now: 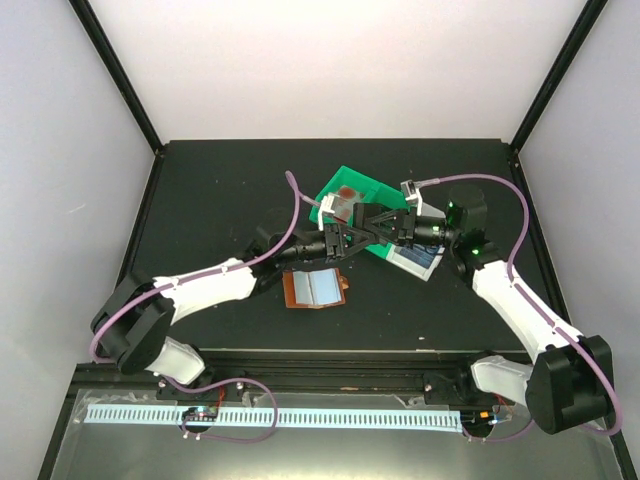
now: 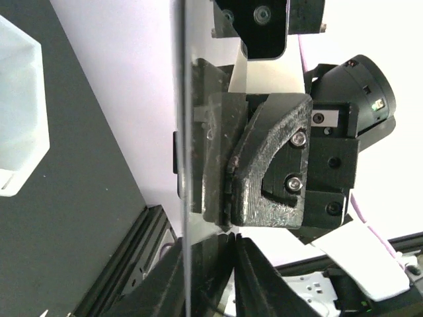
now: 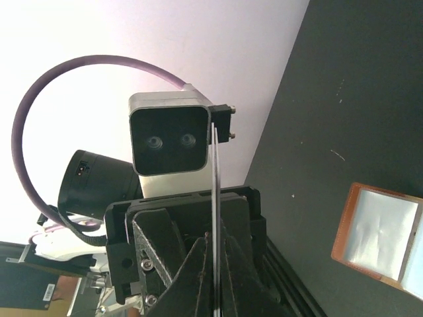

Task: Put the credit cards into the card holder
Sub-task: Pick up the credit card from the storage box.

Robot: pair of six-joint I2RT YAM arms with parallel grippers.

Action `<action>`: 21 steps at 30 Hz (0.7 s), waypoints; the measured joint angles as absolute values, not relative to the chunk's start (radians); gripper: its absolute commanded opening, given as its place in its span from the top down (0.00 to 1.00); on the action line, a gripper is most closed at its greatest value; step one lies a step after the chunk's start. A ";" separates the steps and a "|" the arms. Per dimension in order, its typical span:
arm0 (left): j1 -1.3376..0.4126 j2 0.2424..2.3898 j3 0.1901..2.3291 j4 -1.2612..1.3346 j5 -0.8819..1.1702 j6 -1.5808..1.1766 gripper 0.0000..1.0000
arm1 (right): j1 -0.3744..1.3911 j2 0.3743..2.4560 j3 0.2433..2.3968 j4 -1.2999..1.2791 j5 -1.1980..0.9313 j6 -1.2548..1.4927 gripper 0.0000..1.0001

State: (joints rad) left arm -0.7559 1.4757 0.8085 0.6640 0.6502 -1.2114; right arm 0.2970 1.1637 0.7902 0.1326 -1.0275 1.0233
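Black tabletop (image 1: 200,200) spreads under both arms, and we read it from the left side across. The left arm reaches in from the near left corner toward the middle. Just in front of it lies the card holder (image 1: 315,290), open and flat, brown leather framing a clear window; we also see it low on the right of the right wrist view (image 3: 380,238). It is a little nearer than the spot where the two grippers meet, and apart from them.

The left gripper (image 1: 345,238) faces the right one over the middle of the table. In its own camera its jaws stand close on either side of a credit card (image 2: 183,99) seen edge-on as a thin upright line. One finger lies against the card. Whether the other presses it too, we cannot tell.

Behind the meeting point sits a green bin (image 1: 345,175).

The right gripper (image 1: 375,228) comes next, its black fingers (image 2: 264,165) pinched together on that same card. In the right wrist view the card (image 3: 215,198) rises straight out of the closed tips, held above the table and touching the left gripper too. We cannot tell its colour from the edge.

Farther right, partly under the right arm, is a white bin (image 1: 418,262).
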 measured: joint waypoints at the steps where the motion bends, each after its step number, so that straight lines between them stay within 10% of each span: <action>1: -0.753 1.469 0.805 0.665 0.655 -1.215 0.85 | 0.296 1.164 0.790 0.138 -1.034 1.028 0.95; 21: -0.691 1.440 0.775 0.775 0.741 -1.311 0.98 | 0.283 1.116 0.769 0.247 -1.049 1.072 0.76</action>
State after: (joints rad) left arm -0.6910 1.4399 0.7746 0.7750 0.7414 -1.3106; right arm 0.2832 1.1160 0.7689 0.2470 -1.0489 1.0718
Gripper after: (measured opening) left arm 0.025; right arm 0.256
